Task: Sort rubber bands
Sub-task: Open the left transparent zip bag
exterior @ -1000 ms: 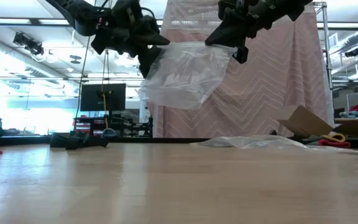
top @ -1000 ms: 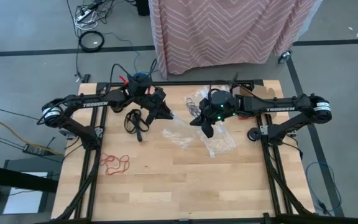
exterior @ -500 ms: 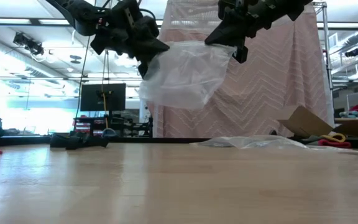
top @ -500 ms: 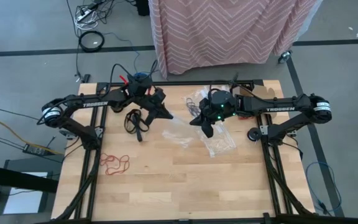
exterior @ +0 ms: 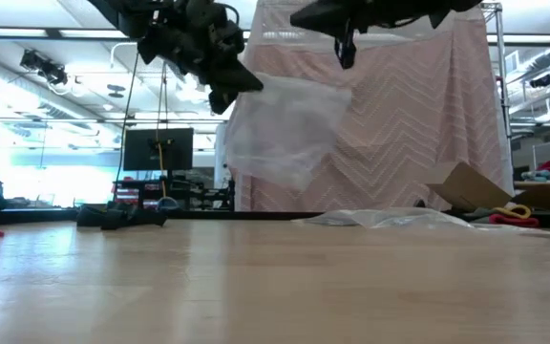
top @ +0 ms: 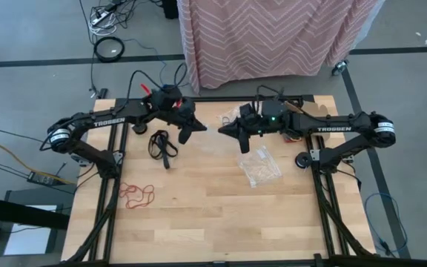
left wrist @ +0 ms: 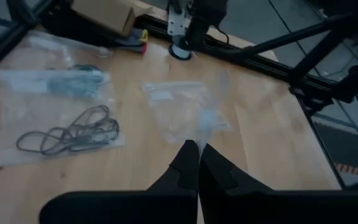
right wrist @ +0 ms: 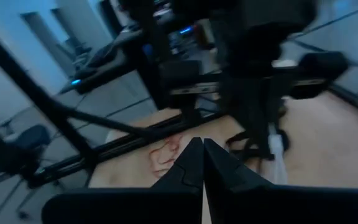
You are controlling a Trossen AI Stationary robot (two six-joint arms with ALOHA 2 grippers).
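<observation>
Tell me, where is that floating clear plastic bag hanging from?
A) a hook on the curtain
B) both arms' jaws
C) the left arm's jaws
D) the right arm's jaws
C: in the low view the clear plastic bag hangs from the left gripper, whose jaws are pinched shut on its corner, while the right gripper sits apart above it, jaws shut on nothing.

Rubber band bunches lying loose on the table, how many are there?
2: thin red loops at the left, dark loops beside the left arm. Others may sit inside clear plastic bags.
</observation>
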